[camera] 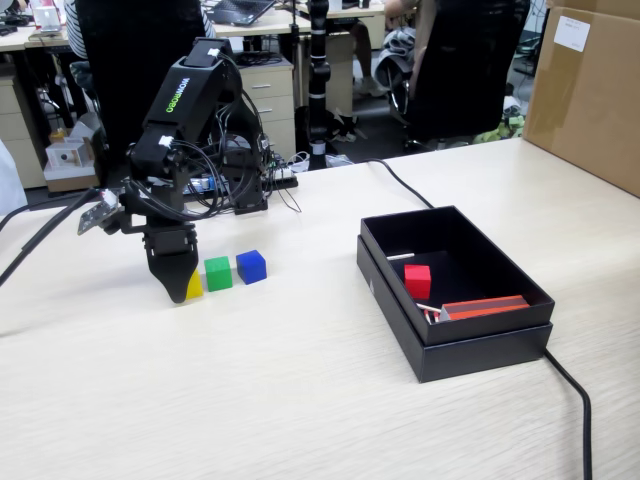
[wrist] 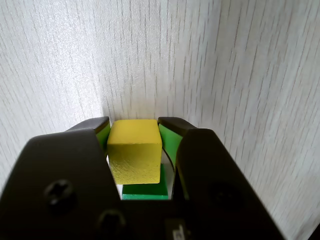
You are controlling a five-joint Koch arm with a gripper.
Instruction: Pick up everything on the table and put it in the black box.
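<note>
At the left of the fixed view the arm reaches down so its hand (camera: 178, 285) sits on the tabletop (camera: 300, 390), jaws clamped on the yellow cube (camera: 194, 287), which peeks out beside the black fingers. The wrist view shows that yellow cube (wrist: 135, 157) squeezed between the two green-lined fingers (wrist: 170, 140). Just right of it stand the green cube (camera: 218, 272) and the blue cube (camera: 251, 266). The red cube (camera: 417, 281) lies inside the black box (camera: 480, 355), right of centre.

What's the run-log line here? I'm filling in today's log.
gripper: shut on yellow cube | red cube: in black box | green cube, blue cube: on table
</note>
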